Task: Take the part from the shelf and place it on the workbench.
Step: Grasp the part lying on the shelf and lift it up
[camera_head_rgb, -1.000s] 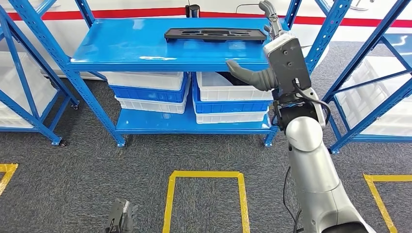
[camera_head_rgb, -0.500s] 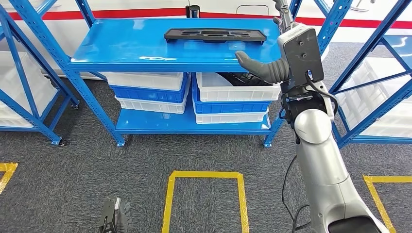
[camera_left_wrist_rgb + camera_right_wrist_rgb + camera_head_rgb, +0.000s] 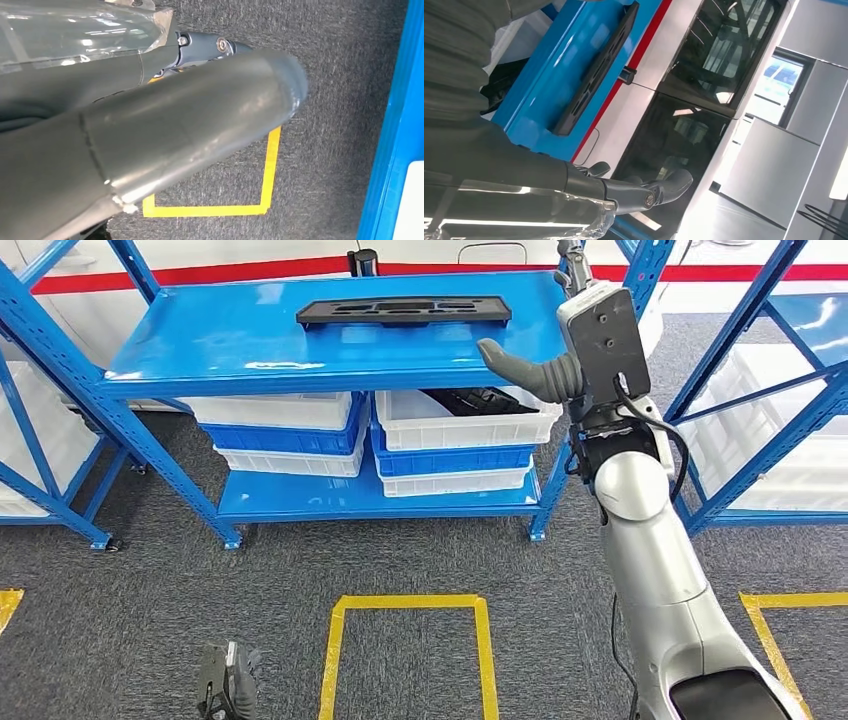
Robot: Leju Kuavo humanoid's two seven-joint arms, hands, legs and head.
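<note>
From above, the right hand (image 3: 570,335) hung raised beside the shelf (image 3: 250,335), fingers spread and empty, apart from the black part (image 3: 403,310) on top, while the wrist camera showed the left hand (image 3: 150,135) over taped carpet, fingers unclear.

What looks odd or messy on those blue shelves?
Nothing much. The black part lies flat and square on the top shelf. One white bin below holds dark items in a jumble. The right hand is raised beside the shelf, holding nothing.

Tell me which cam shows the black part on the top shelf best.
Head view: the whole black part lies flat on the top shelf, ends and cutouts visible. Right wrist view shows it obliquely, tilted. Left wrist view faces the floor.
</note>
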